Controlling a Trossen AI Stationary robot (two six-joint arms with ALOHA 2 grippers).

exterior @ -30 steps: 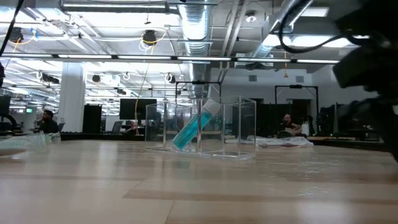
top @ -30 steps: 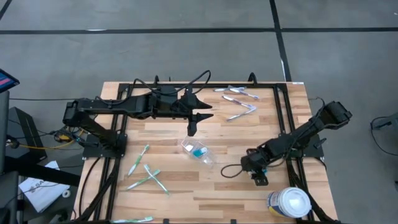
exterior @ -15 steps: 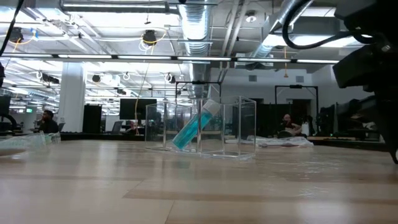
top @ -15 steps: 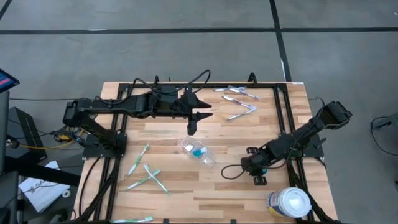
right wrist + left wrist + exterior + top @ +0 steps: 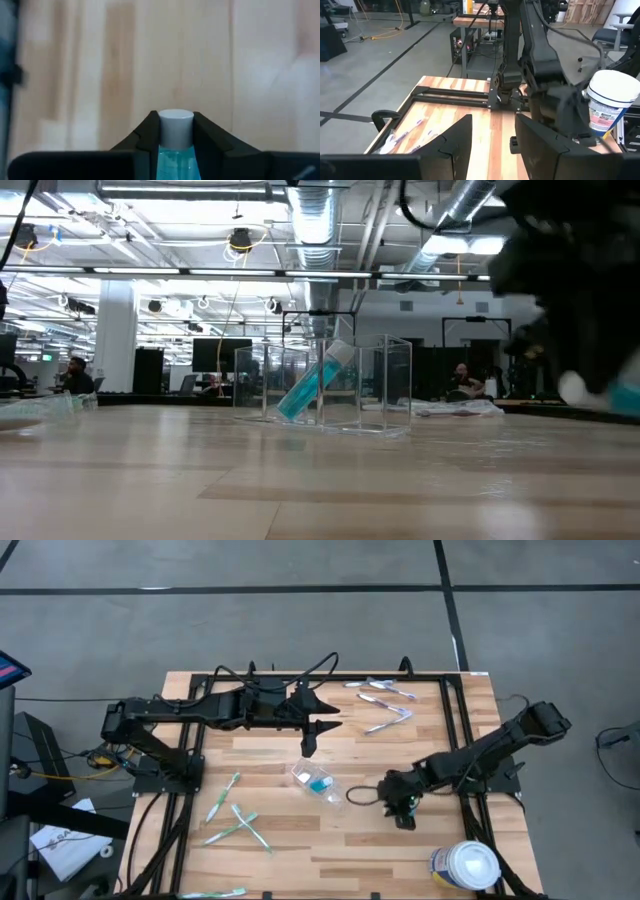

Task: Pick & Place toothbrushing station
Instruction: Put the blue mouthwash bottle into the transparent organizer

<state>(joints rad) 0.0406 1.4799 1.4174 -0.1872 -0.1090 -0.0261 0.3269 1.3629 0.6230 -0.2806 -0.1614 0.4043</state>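
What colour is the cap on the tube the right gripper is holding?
White, on a blue tube clamped in the right gripper; the right wrist view shows it best.

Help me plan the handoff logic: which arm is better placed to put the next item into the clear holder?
The right arm. Its claw is already shut on a blue tube with a white cap and sits just right of the clear holder. The left claw is open and empty.

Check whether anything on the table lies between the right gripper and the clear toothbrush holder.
Yes: a loop of black cable lies between the right gripper, shut on a blue tube, and the clear holder in the high view.
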